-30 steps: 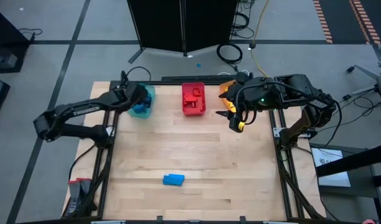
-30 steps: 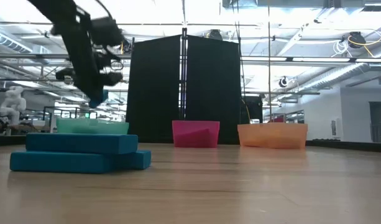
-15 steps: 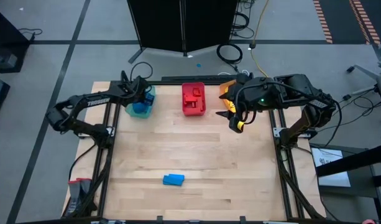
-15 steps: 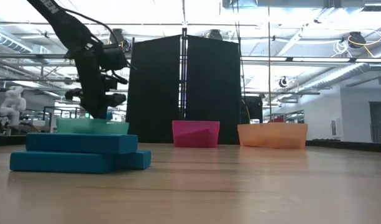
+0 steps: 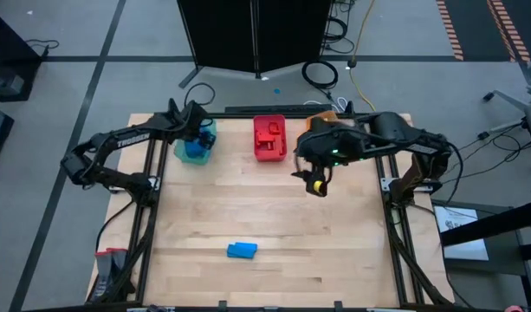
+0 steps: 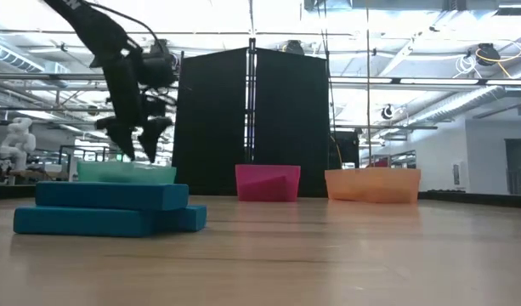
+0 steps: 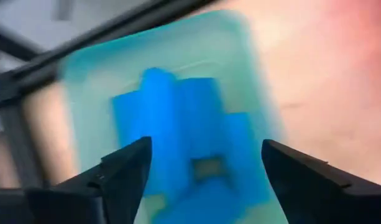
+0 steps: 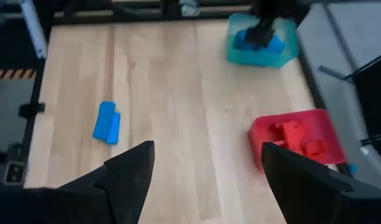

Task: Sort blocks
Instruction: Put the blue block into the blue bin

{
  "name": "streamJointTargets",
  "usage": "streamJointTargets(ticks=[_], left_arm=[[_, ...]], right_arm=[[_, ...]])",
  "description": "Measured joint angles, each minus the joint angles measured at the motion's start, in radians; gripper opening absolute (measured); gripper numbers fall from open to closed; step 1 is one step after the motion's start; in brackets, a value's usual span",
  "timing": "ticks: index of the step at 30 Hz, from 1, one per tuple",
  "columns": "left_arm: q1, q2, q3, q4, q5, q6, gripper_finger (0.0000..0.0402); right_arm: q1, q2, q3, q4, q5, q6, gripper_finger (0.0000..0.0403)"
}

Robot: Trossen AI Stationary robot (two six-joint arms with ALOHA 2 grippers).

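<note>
Reading "TROSSEN" along left arm point(image 5: 131, 137)

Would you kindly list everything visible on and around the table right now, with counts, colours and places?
Teal bin: one, far left of the table, holding blue blocks.
Red bin: one, far middle, holding red blocks.
Orange bin: one, far right, contents hidden.
Loose blue blocks: two, stacked one on the other, front middle of the table.
Table: one, light wood.
Black panel: one, behind the table.
Left claw: open, empty, above the teal bin.
Right claw: open, empty, over bare wood in front of the red and orange bins.
</note>
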State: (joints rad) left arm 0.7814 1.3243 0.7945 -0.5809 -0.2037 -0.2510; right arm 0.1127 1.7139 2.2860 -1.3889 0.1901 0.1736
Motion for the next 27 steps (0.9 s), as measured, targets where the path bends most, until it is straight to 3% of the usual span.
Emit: streamJointTargets(ticks=[7,10,13,17,22,27], left_arm=[[-0.124,-0.164,0.062,-0.028,0.464,0.094,0.0310],[-0.243,-0.262,0.064,-0.051,0.582,0.099,0.0302],[-0.372,-0.345,0.064,-0.082,0.589,0.060,0.0298],[-0.490,-0.441,0.064,-0.087,0.501,-0.019,0.0297],[-0.543,-0.559,0.064,-0.084,0.377,-0.127,0.0297],[-0.557,-0.655,0.090,-0.083,0.337,-0.182,0.0297]], right_arm=[[0.000,0.049,0.000,-0.070,-0.040,-0.009,0.0294],[0.000,0.050,0.000,-0.098,-0.040,0.012,0.0294],[0.004,0.054,-0.004,-0.064,-0.047,0.029,0.0295],[0.027,0.112,-0.019,0.005,-0.104,-0.010,0.0295],[0.057,0.250,-0.020,0.075,-0.196,-0.103,0.0295],[0.061,0.378,-0.020,0.195,-0.284,-0.048,0.0295]])
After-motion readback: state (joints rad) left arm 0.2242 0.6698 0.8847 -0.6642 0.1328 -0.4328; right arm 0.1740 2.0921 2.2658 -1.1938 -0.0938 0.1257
